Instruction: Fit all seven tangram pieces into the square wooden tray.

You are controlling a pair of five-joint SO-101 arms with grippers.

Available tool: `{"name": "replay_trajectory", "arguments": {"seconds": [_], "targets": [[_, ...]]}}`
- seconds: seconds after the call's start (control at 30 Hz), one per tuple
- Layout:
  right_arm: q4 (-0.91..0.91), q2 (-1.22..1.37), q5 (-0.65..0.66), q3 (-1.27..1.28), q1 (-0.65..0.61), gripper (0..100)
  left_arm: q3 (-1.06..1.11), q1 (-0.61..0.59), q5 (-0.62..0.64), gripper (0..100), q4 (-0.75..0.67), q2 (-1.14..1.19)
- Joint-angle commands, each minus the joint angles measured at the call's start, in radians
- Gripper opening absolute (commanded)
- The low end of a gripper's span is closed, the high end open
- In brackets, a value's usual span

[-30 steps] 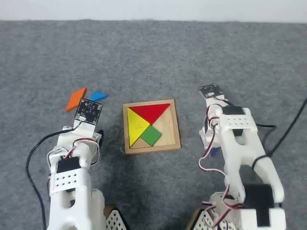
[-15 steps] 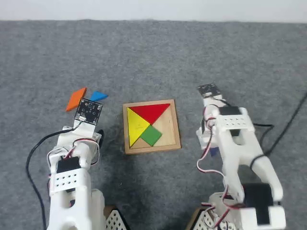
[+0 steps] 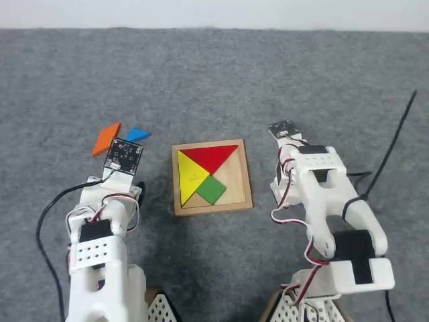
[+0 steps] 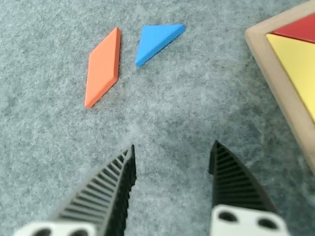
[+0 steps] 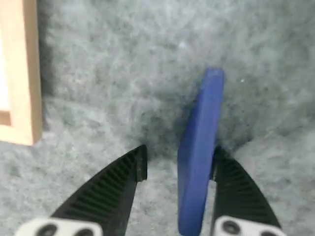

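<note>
The square wooden tray point(image 3: 245, 176) lies mid-table holding a red triangle point(image 3: 211, 157), a yellow triangle point(image 3: 188, 176) and a green square point(image 3: 212, 190). An orange parallelogram point(image 3: 106, 138) and a small light-blue triangle point(image 3: 137, 134) lie flat on the carpet to its left. My left gripper point(image 4: 172, 146) hovers open over bare carpet just short of these two, seen as the orange parallelogram point(image 4: 102, 67) and the light-blue triangle point(image 4: 158, 42). My right gripper point(image 5: 179, 149) is open around a dark blue piece point(image 5: 201, 147) that stands on edge against one finger, right of the tray point(image 5: 22, 73).
Grey carpet covers the table. The left arm point(image 3: 107, 221) and right arm point(image 3: 322, 184) flank the tray. The tray's rim point(image 4: 275, 73) runs close beside the left gripper. A black cable point(image 3: 389, 161) trails at the right.
The right arm has swung slightly left toward the tray. The left arm and all pieces on the left have stayed put.
</note>
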Motion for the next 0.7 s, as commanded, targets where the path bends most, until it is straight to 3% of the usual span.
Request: {"name": "replay_trajectory", "arguments": {"seconds": [0.0,0.4,0.57,0.67], "targets": [[0.01,0.001,0.015,-0.028,0.021,20.9,-0.008,0.003,-0.009,24,-0.023,-0.025],[0.001,-0.008,0.015,-0.089,0.016,20.2,-0.008,0.003,-0.009,24,-0.023,-0.025],[0.001,-0.01,0.017,-0.114,0.021,4.6,-0.008,0.003,-0.009,24,-0.023,-0.025],[-0.005,-0.01,0.061,-0.115,0.016,1.5,-0.008,0.003,-0.009,24,-0.023,-0.025]]}}
